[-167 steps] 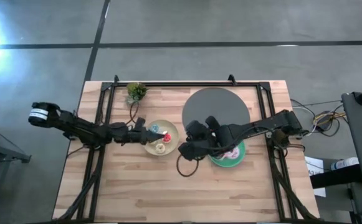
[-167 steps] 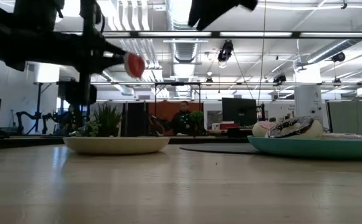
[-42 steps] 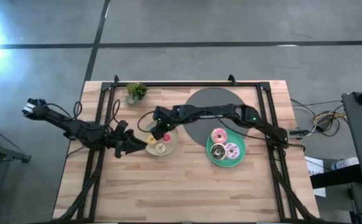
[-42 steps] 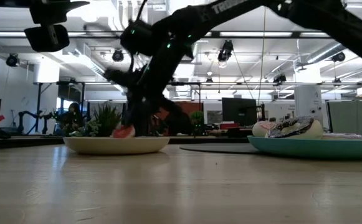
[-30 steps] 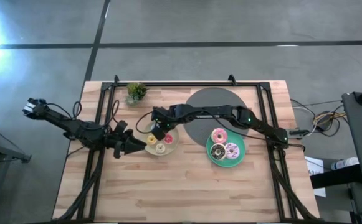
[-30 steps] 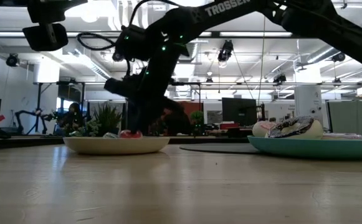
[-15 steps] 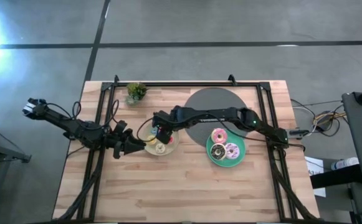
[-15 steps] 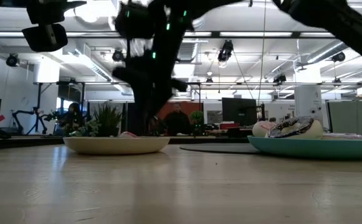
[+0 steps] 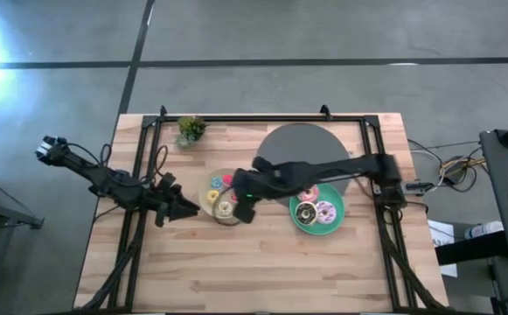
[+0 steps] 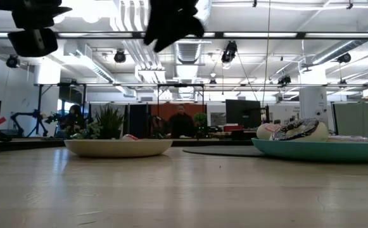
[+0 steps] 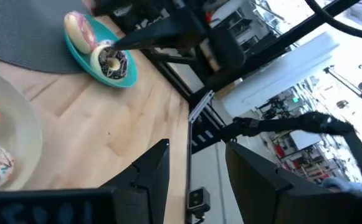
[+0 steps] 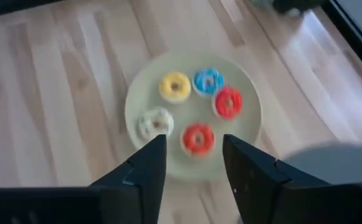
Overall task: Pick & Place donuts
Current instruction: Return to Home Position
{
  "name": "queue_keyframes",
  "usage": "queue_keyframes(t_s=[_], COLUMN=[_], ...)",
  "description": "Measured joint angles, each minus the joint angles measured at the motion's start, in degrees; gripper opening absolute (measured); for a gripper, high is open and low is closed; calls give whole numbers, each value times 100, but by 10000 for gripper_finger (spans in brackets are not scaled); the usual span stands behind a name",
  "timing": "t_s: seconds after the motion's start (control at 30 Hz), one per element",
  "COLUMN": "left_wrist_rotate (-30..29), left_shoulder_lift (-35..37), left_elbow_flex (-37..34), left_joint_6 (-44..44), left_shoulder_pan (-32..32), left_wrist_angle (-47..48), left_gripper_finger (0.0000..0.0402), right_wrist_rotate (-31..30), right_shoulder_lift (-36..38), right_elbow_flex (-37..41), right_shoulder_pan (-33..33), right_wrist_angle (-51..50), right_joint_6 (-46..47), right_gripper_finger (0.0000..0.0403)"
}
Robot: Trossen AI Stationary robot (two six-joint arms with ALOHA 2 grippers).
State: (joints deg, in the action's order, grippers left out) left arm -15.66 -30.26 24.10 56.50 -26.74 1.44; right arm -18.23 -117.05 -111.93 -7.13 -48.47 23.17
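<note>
The right gripper (image 9: 243, 208) is hanging high over the edge of the cream plate (image 12: 190, 112), and we are seeing its two fingers (image 12: 146, 168) standing apart with nothing between them. The left gripper (image 9: 186, 208) is waiting just beside the same plate on its other side, also part open and holding nothing. Five little donuts are lying on the cream plate: a yellow donut (image 12: 175, 86), a blue donut (image 12: 208, 81), a red donut (image 12: 228, 101), a second red donut (image 12: 197, 138) and a white sprinkled donut (image 12: 154, 123). Three bigger ones are sitting on the teal plate (image 9: 316, 229): a pink donut (image 9: 306, 191), a brown donut (image 9: 304, 213) and a lilac donut (image 9: 325, 211). We are finding no donut lying loose on the desk (image 9: 236, 271) and none in a gripper. So we are thinking the sorting job is done, and the only thing left is for both arms to go to their resting spots.
</note>
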Motion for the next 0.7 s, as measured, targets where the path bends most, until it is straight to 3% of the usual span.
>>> queue_keyframes(t_s=[0.13, 0.27, 0.47, 0.57, 0.7], left_wrist_rotate=[-165, -827, -890, -99, 639], left_shoulder_lift=[178, 312, 478, 512, 470], left_elbow_flex=[0, 0, 0, 0, 0], left_joint_6=[-347, -685, -693, 45, -470], left_shoulder_pan=[42, 314, 568, 555, 553], left_wrist_angle=[344, 659, 865, 858, 483], left_gripper_finger=[131, 131, 131, 131, 131], right_wrist_rotate=[22, 25, 196, 263, 1], right_shoulder_lift=[1080, 2128, 3350, 3908, 4529], right_elbow_flex=[1353, 2673, 3703, 4086, 4568], right_shoulder_pan=[-173, -284, -273, -438, -855], right_wrist_angle=[276, 600, 432, 613, 1504], right_joint_6=[548, 1052, 2929, 3416, 2325], right_gripper_finger=[139, 130, 123, 126, 132])
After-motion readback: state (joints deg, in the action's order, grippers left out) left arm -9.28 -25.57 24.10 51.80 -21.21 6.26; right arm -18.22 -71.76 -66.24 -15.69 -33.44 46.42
